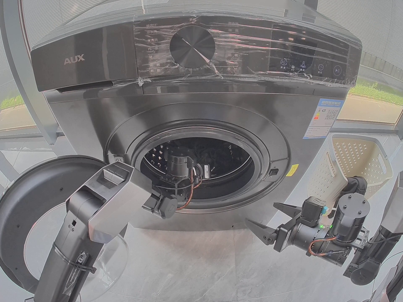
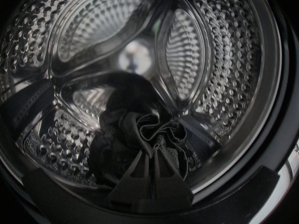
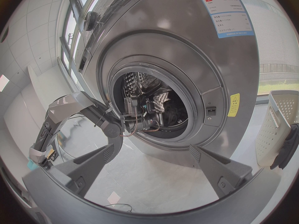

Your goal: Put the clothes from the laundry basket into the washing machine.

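Note:
The washing machine (image 1: pixel 189 101) stands with its round door swung open. My left gripper (image 2: pixel 153 153) is inside the steel drum (image 2: pixel 218 78), low near the front, with its fingers shut on a bunched black garment (image 2: pixel 137 125) that rests on the drum's bottom. In the right wrist view the left arm (image 3: pixel 137 122) reaches through the opening. My right gripper (image 1: pixel 261 214) hangs open and empty in front of the machine's lower right, above the floor. The cream laundry basket (image 1: pixel 361 156) leans to the right of the machine, a dark cloth (image 3: pixel 288 150) draped over its edge.
The open door (image 1: pixel 37 214) juts out at the left, beside my left arm. Grey floor tiles (image 1: pixel 201 265) lie bare in front of the machine. Windows run behind and to the right.

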`<state>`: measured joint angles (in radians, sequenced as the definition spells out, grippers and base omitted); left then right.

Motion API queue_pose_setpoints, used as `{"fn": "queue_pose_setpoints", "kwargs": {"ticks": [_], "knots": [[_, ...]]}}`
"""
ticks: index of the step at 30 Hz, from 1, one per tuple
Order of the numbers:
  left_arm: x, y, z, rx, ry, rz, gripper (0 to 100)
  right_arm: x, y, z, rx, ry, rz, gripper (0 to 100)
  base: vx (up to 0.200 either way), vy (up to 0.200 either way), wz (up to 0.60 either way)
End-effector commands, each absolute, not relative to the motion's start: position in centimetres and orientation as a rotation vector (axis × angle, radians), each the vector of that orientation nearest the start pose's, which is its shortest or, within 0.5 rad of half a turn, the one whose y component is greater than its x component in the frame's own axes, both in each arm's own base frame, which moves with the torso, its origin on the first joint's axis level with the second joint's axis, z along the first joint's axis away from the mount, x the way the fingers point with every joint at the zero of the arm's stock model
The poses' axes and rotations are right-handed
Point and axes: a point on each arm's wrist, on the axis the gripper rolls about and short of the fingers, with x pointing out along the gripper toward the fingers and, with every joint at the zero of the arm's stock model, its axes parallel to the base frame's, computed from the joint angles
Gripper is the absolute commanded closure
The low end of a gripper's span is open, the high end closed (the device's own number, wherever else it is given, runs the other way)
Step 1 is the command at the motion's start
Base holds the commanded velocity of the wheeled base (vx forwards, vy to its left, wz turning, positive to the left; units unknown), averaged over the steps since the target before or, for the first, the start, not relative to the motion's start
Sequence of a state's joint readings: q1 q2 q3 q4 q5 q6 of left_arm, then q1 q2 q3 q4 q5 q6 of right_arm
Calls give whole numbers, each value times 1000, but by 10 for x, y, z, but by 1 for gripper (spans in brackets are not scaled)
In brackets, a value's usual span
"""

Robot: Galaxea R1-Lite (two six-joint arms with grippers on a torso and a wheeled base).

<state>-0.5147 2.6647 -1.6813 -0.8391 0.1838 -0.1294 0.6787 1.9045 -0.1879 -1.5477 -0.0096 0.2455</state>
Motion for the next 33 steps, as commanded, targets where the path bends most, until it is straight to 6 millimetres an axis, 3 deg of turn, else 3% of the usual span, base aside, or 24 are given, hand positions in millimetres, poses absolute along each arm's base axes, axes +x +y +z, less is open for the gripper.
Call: {"fn": "queue_pose_setpoints", "kwargs": {"ticks": [1,12,19,20,26,33], "knots": [[480,-245,44,-124,55,-272,100,194,156,83,179,240,644,0,0,0,0],[504,-233,42,-154,-2,-211,100,194,156,83,180,240,643,0,0,0,0],[504,-232,42,-151,8,-210,100,195,156,82,181,242,642,0,0,0,0],[503,-233,42,-151,9,-212,0,195,156,82,181,242,640,0,0,0,0],[497,-241,40,-151,23,-229,0,195,156,82,183,242,640,0,0,0,0],[461,-263,45,-121,109,-290,0,194,156,84,185,238,642,0,0,0,0]]}}
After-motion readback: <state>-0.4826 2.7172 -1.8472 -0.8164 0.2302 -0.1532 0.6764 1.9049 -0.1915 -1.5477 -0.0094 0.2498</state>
